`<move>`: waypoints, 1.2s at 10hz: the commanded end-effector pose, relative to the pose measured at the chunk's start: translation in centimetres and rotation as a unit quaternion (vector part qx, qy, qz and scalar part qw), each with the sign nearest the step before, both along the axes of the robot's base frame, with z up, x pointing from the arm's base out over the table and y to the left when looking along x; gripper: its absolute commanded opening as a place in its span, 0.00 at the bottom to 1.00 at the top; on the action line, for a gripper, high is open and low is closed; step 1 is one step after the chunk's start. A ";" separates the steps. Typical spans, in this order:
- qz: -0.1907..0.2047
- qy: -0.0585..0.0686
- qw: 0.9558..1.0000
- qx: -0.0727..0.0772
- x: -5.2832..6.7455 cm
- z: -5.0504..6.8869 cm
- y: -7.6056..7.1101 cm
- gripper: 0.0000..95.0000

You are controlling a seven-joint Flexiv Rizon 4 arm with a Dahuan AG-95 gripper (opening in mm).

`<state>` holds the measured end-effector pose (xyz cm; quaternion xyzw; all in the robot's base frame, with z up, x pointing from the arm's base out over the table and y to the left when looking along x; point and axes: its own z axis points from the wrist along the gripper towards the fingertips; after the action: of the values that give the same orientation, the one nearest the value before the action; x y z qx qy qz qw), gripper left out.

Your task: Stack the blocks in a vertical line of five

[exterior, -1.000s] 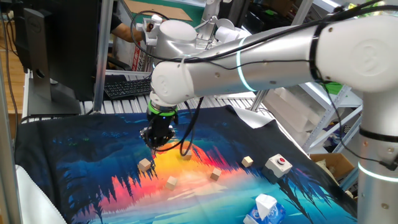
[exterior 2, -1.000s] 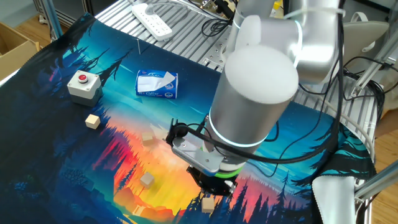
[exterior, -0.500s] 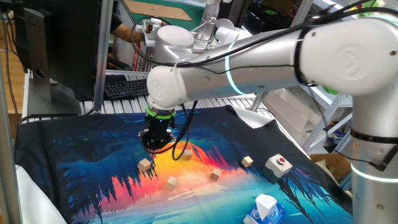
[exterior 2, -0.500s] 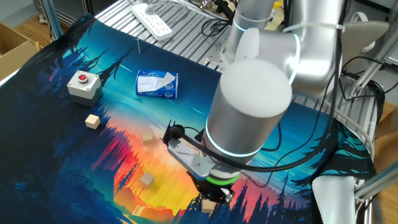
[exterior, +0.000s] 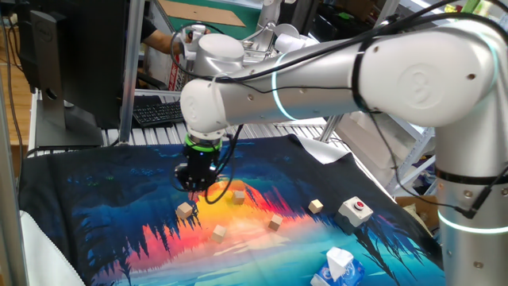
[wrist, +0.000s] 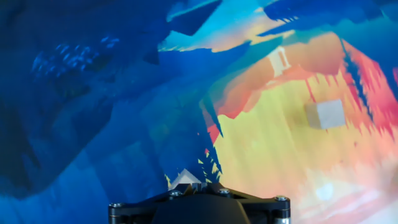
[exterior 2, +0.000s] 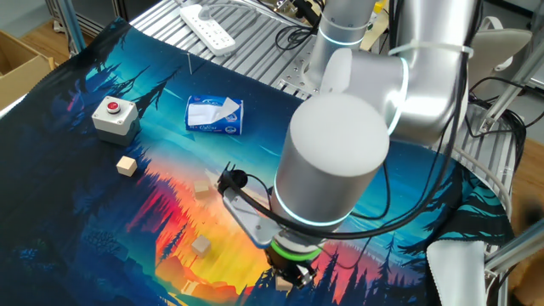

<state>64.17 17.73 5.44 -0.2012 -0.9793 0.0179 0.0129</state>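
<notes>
Nothing's been stacked yet, so this is judged to be the very start: the approach to a first block. The pincer (exterior: 193,189) is pointed straight down and is seen hanging just above the nearest block (exterior: 186,210), close but apparently not touching. Its fingers are closed right up with nothing between them (in the hand view only a pale corner of that block (wrist: 184,178) peeks out just past the black housing).

The rest of the blocks are spread loose on the printed cloth (exterior: 103,214) covering the worktop, none resting on another:
- a second block (exterior: 217,233) just in front of the first one
- a third block (exterior: 274,224) further along toward the button box
- a fourth block (exterior: 316,206) near the white box with the red button (exterior: 355,210)
- a fifth block (exterior: 237,196) in the orange patch behind the pincer, clear of the cable

The blue-and-white carton (exterior 2: 214,116) is well out of the way.

For the next move, the fingers would need to be opened before anything can be gripped, then lined up square with the block's faces and lowered around it. As they stand now, a descent would probably just shove the cube aside.
</notes>
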 end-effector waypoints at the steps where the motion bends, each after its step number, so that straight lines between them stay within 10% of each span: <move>1: -0.077 -0.002 0.997 0.008 -0.1 -0.1 0.1 0.00; 4: -0.143 0.003 0.989 0.033 -0.1 -0.1 0.1 0.00; 12: -0.222 0.002 0.974 0.040 0.0 -1.2 1.3 0.00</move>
<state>64.16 18.94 4.32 -0.4115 -0.9108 -0.0222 0.0261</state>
